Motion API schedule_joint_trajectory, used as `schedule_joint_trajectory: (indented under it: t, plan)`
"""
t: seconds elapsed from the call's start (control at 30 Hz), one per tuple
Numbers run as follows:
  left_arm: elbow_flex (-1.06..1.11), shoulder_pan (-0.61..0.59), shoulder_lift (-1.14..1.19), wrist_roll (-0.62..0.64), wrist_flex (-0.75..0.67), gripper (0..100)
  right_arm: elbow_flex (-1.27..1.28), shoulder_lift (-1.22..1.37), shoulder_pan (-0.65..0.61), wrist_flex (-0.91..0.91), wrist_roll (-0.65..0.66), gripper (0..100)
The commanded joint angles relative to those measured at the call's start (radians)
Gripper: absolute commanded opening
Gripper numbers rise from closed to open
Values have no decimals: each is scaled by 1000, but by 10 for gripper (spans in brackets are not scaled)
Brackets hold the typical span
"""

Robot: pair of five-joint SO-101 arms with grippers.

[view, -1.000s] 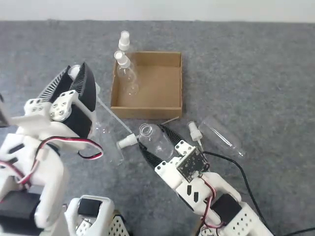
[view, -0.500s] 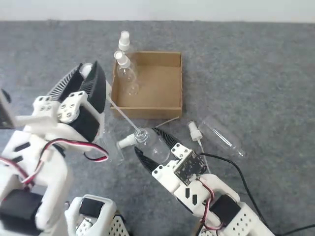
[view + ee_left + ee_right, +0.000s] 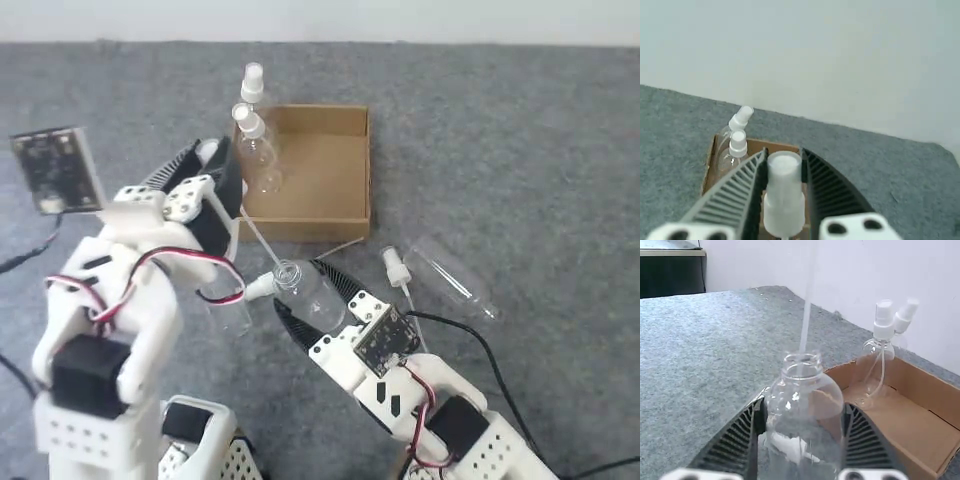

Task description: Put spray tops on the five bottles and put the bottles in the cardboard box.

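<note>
The left end effector [image 3: 783,156] is clamped on the head of a spray top [image 3: 784,200], the safe hold since its thin dip tube [image 3: 255,238] likely flexes. The right end effector [image 3: 802,412] grips the open bottle [image 3: 801,371] upright at 6 o'clock from the cardboard box [image 3: 300,228]; the bottle is likely thin, slippery plastic, best held mid-body. The high view shows the tube's slant; the right wrist view shows its tip at the bottle mouth.

Grey felt-covered table [image 3: 520,130] with cardboard box [image 3: 300,228], capless bottle [image 3: 452,278] on its side, loose spray top [image 3: 395,265].
</note>
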Motion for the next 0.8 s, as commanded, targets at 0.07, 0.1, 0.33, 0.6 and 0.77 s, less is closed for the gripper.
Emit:
schedule_joint_trajectory:
  t: [0.07, 0.1, 0.33, 0.6, 0.77]
  plan:
    - [41, 6, -15, -14, -37, 11, 21, -16, -7, -22, 15, 79]
    - [50, 6, -15, -14, -37, 11, 21, -16, -7, -22, 15, 79]
    - [116, 110, -15, -52, -31, 11, 21, -16, -5, -21, 15, 79]
    - [203, 189, -15, -60, -31, 11, 21, -15, 16, -19, 14, 79]
    - [249, 252, -15, -137, -31, 11, 21, -15, 50, -19, 11, 79]
